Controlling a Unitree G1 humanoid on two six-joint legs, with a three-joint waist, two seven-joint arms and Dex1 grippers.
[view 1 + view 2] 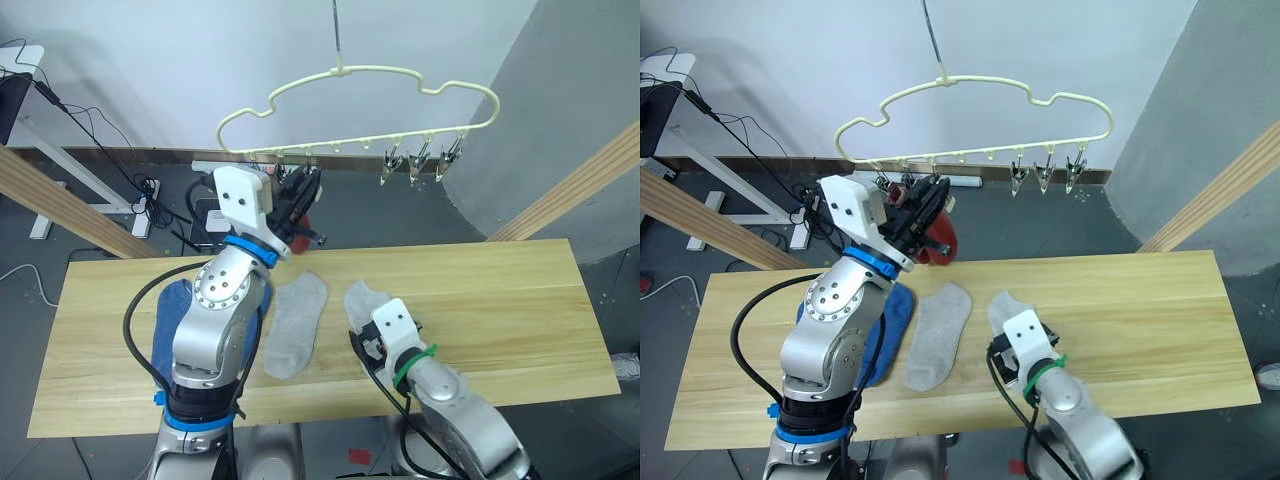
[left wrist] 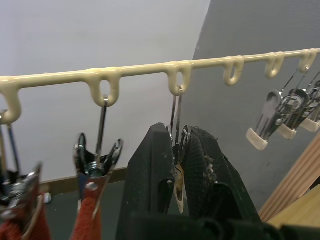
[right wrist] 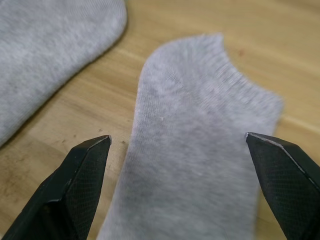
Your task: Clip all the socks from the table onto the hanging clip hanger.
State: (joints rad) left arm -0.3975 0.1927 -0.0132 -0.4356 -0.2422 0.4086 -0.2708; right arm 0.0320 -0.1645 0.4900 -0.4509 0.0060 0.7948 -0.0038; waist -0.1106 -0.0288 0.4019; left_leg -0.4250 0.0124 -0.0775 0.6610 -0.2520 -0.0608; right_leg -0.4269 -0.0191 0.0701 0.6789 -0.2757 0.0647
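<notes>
The pale yellow clip hanger [image 1: 350,75] hangs above the table's [image 1: 520,300] far edge. My left gripper [image 2: 181,132] is raised to it and shut on a metal clip [image 2: 176,107]. Beside that clip, two rust red socks [image 2: 85,225] hang from their own clips. Three more clips [image 1: 420,160] dangle bare at the hanger's right end. Two light grey socks lie flat mid-table. My right gripper [image 3: 177,137] hovers open just over the right one [image 3: 200,110], a finger on each side. The other grey sock [image 1: 295,325] is to its left. A blue sock [image 1: 172,320] lies partly hidden behind my left arm.
Slanted wooden poles rise at the left [image 1: 60,200] and at the right [image 1: 580,190] beyond the table. A white desk [image 1: 25,60] with cables stands at the far left. The right end of the tabletop is bare wood.
</notes>
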